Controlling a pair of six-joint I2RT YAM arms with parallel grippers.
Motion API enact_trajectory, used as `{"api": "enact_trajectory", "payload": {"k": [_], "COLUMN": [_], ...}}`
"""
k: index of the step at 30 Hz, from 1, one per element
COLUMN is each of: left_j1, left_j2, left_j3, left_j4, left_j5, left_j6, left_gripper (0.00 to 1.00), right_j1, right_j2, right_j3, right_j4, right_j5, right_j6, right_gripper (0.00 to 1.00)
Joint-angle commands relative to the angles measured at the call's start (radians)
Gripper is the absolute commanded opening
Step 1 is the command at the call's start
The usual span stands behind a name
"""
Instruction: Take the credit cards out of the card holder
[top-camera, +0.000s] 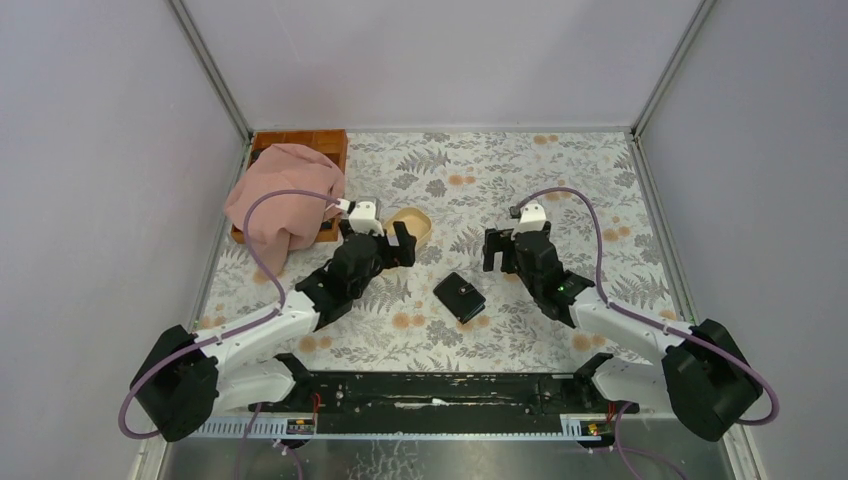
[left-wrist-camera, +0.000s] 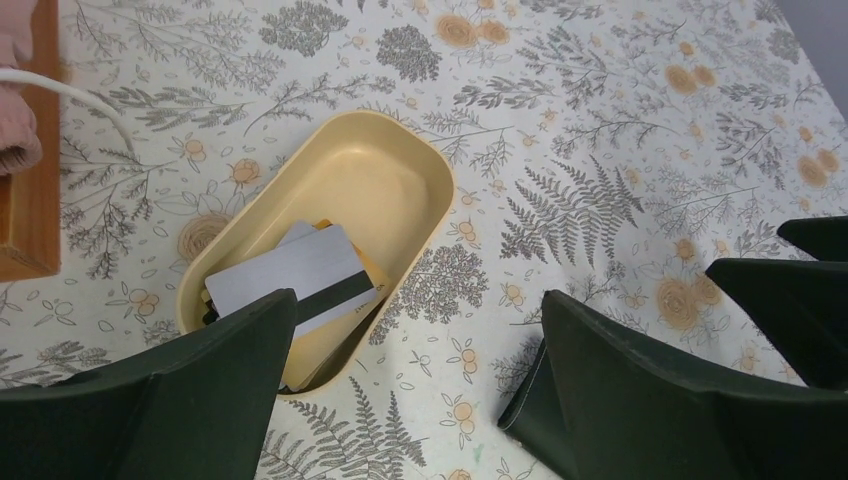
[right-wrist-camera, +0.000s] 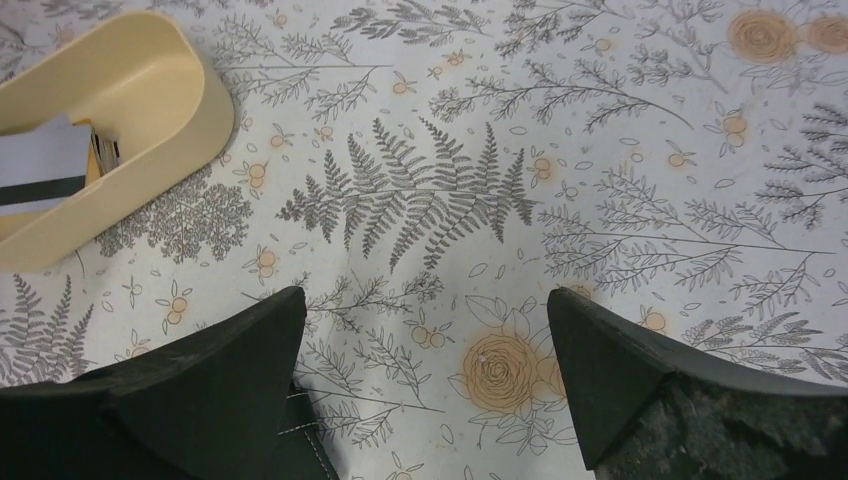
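The card holder (top-camera: 459, 297) lies folded and black on the table between the two arms, a tiny light stud on its face. One corner of it shows under the right finger in the left wrist view (left-wrist-camera: 527, 415). A stitched corner shows in the right wrist view (right-wrist-camera: 300, 450). A pale grey credit card with a black stripe (left-wrist-camera: 290, 275) lies in the beige dish (left-wrist-camera: 420, 160) on top of yellow cards. My left gripper (top-camera: 380, 235) hangs open over the dish's near end, holding nothing. My right gripper (top-camera: 505, 255) is open and empty, right of the holder.
A wooden tray (top-camera: 330, 140) with a pink cloth (top-camera: 285, 195) heaped on it stands at the back left, and its edge shows in the left wrist view (left-wrist-camera: 25, 200). Grey walls enclose the floral tabletop on three sides.
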Motion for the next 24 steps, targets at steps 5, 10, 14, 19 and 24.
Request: {"api": "enact_trajectory", "payload": {"k": [5,10,14,19,24], "left_j1": [-0.012,-0.013,-0.013,-0.022,-0.026], "left_j2": [-0.055,-0.035,0.030,0.074,-0.001], "left_j3": [-0.064,-0.093,-0.079,-0.012,-0.022], "left_j4": [0.169,0.230,0.249,0.163,0.133], "left_j5": [-0.065,-0.069,-0.005,0.020,0.033], "left_j6": [0.078,0.058,0.089,0.086,0.105], "left_gripper": [1.00,1.00,1.00,0.69,0.20], "right_j1": [-0.004,0.003,0.015,0.081,0.142], "right_j2": [0.004,-0.014,0.051,0.180,0.210], "right_j3": [0.014,0.015,0.046,0.125,0.189], "right_j4": [0.053,0.025,0.010,-0.046,-0.147], "right_j5": [-0.062,-0.106,-0.201,-0.239,-0.227], "right_j6": [-0.053,-0.078,-0.090,-0.103,-0.099], "right_gripper": [0.98,0.97,0.56,0.00,0.42]}}
